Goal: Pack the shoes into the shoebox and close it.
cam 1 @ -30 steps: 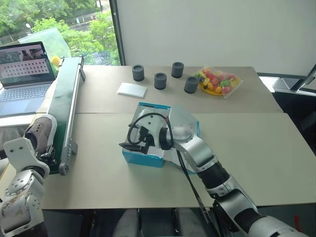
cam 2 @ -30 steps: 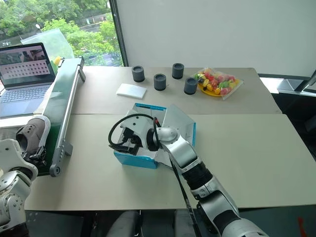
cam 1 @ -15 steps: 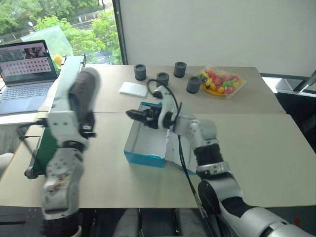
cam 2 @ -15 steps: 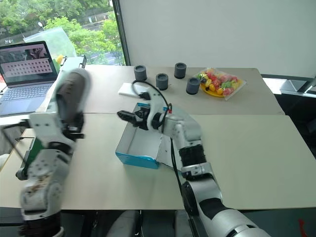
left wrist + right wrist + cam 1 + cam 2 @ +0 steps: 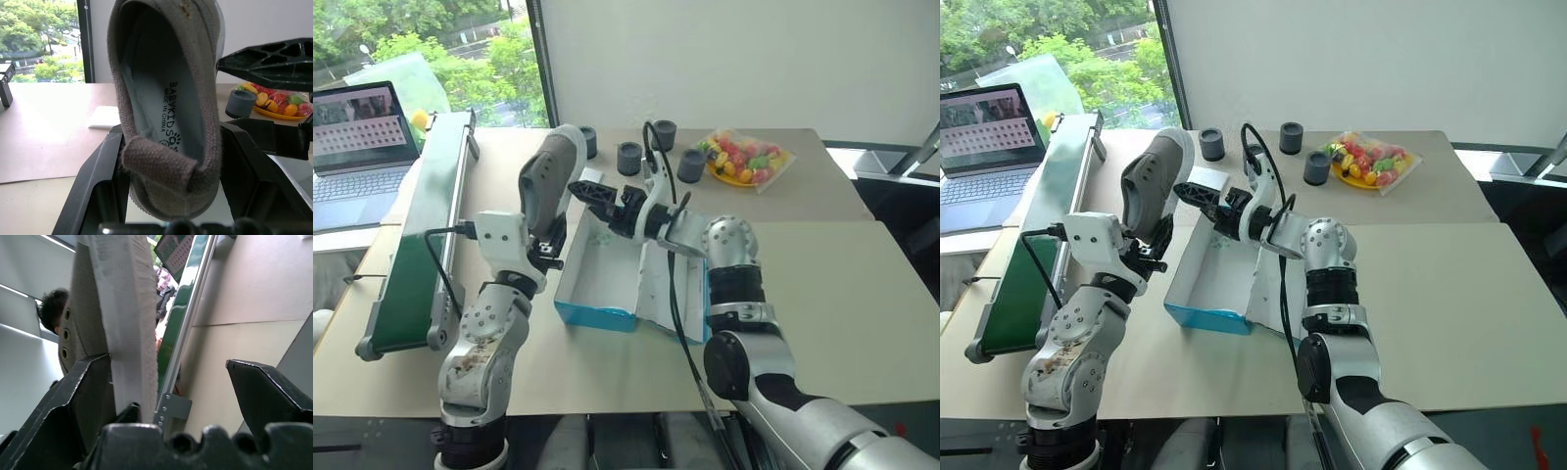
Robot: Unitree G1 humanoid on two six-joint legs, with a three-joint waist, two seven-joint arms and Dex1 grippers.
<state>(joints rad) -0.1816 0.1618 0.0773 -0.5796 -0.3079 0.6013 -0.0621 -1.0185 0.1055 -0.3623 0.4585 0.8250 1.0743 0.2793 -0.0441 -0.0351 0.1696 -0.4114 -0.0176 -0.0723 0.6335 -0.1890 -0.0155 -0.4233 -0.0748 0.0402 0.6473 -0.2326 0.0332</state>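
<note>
Pincer point(image 5: 166, 161) around BABYKIDS-marked shoe point(image 5: 166, 98)

Beige table point(image 5: 822, 284) bearing the open shoebox point(image 5: 607, 284) as landmark. Beyond the box: white pad point(image 5: 590, 177), four dark grey cylinders point(image 5: 628, 158), and a yellow plate of coloured pieces in clear wrap point(image 5: 744, 160) beyond and to its right. Left of the box: green conveyor point(image 5: 421, 230); further left, an open laptop point(image 5: 357, 147).
</note>
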